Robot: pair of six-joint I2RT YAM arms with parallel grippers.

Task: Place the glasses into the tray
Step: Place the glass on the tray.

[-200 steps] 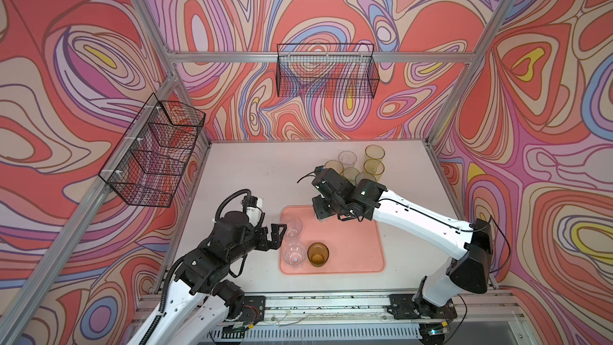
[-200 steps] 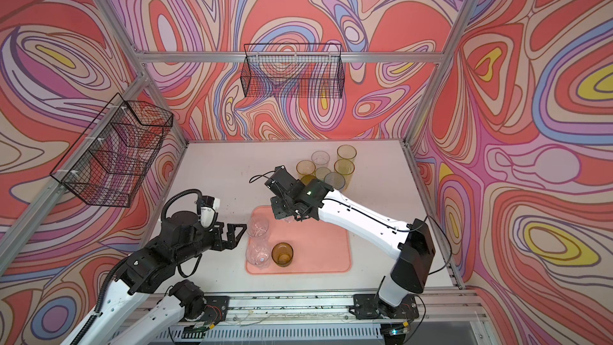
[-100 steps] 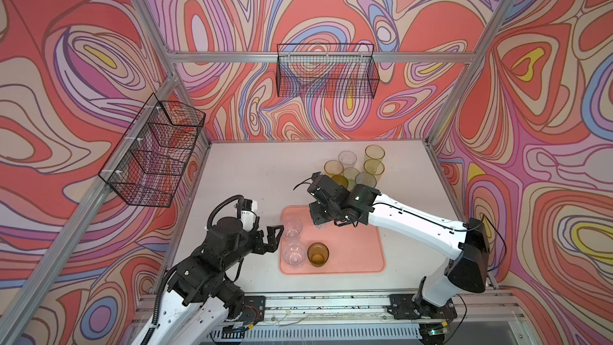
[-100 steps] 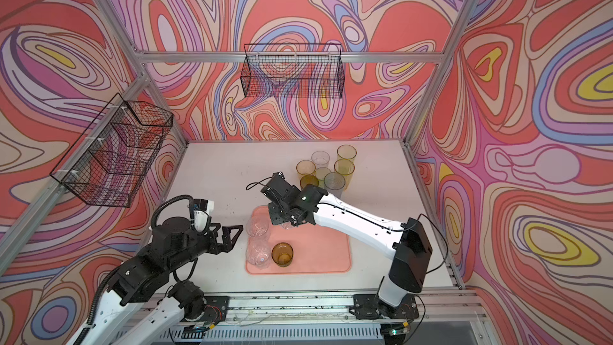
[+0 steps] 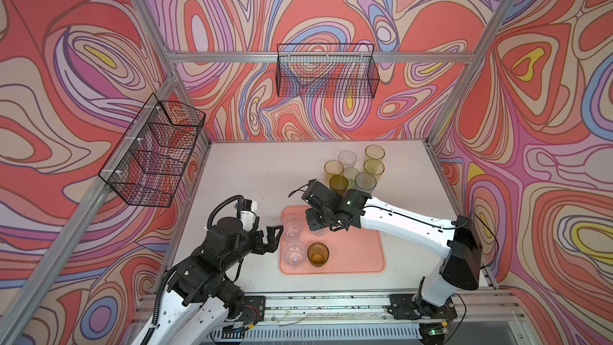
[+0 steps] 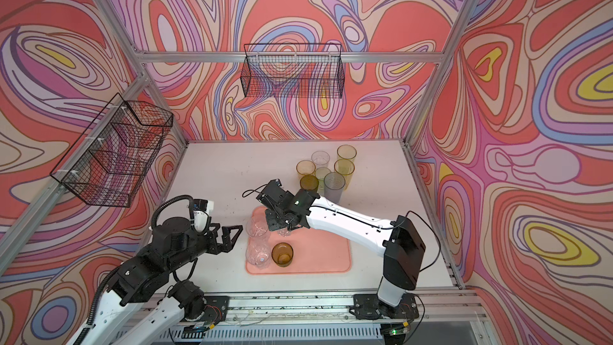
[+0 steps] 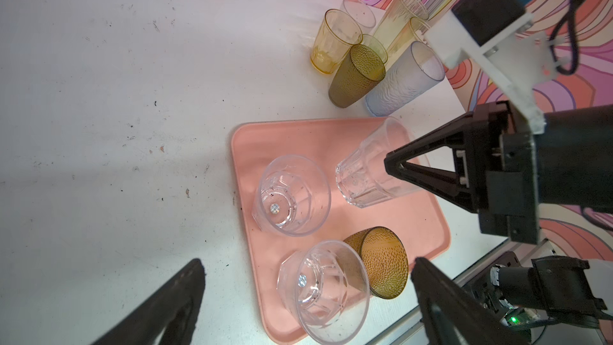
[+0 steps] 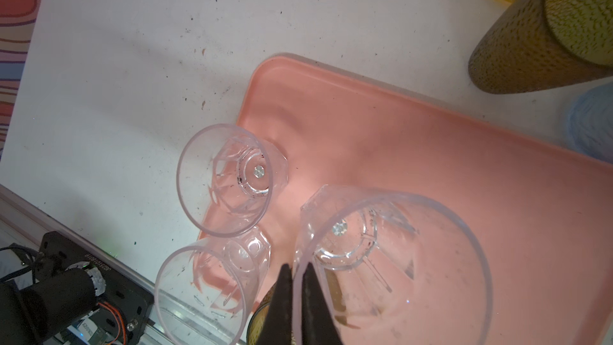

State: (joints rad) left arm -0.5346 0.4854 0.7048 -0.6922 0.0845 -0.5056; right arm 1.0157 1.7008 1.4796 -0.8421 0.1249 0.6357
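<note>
Right claw (image 8: 296, 273) clenched on the rim of a clear glass (image 7: 368, 170), one finger inside and one outside, glass tilted over the far left part of the tray (image 5: 358, 253); can't tell if its base touches. Left claw (image 5: 274, 237) released, jaws wide, just beside the tray's left edge, near two other clear glasses (image 5: 292, 225) standing in the tray with an amber glass (image 5: 317, 254). Seven glasses (image 5: 351, 173), tinted and clear, cluster upright on the table (image 5: 248, 167) behind the tray.
</note>
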